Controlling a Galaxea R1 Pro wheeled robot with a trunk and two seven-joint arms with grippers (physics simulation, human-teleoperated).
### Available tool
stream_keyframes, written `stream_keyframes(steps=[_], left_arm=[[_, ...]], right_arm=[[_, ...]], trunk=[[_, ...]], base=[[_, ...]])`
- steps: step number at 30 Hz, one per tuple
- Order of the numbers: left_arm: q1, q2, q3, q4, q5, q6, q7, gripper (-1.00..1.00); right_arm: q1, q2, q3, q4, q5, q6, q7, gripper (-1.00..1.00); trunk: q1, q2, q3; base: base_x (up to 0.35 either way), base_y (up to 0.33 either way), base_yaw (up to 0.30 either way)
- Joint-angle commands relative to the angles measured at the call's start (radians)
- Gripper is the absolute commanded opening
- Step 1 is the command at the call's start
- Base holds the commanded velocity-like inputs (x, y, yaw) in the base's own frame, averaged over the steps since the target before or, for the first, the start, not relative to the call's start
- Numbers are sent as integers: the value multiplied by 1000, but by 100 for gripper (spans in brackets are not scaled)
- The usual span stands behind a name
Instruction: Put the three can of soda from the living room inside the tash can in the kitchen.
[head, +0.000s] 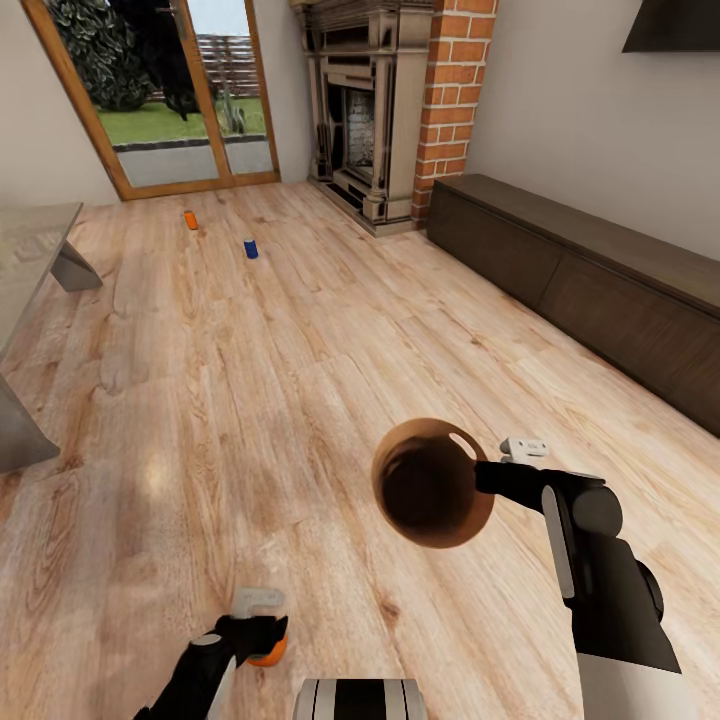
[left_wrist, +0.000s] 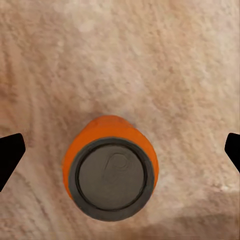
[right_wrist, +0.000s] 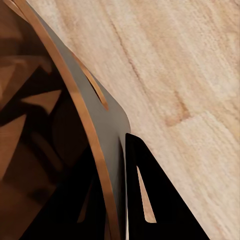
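Observation:
An orange can of soda (left_wrist: 111, 172) stands upright on the wood floor, grey top facing up, directly under my left gripper (head: 258, 632). The fingertips (left_wrist: 10, 152) are spread wide on either side of it without touching, so the gripper is open. The same can (head: 270, 655) peeks out beneath the gripper in the head view. My right gripper (head: 487, 476) is shut on the rim of the brown trash can (head: 432, 485), held above the floor with its dark inside showing. One finger (right_wrist: 150, 200) presses the bin's outer wall (right_wrist: 95, 115). A second orange can (head: 190, 219) and a dark blue can (head: 251, 248) stand far off near the glass doors.
A grey low table (head: 30, 250) juts in at the left. A long dark cabinet (head: 600, 270) lines the right wall, next to the brick fireplace (head: 365, 110). Wood-framed glass doors (head: 170, 90) are at the far end. Open plank floor lies between me and the far cans.

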Motion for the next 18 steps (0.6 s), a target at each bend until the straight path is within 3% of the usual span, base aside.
stream_keyframes(steps=[1, 3, 12, 18], left_arm=[[-16, -1, 0, 36, -1, -14, 3, 100], [-59, 0, 0, 128, 0, -70, 9, 100], [-68, 0, 0, 156, 3, -87, 11, 100], [-87, 3, 0, 237, 6, -93, 33, 100]], right_arm=[[0, 0, 0, 0, -26, 3, 7, -100], [0, 0, 0, 0, -26, 3, 7, -100], [0, 0, 1, 0, -26, 3, 7, -100], [0, -2, 0, 0, -26, 4, 7, -100]], trunk=[[0, 0, 0], [0, 0, 0], [0, 0, 0], [0, 0, 0]], base=[[0, 0, 0], [0, 0, 0], [0, 0, 0], [0, 0, 0]])
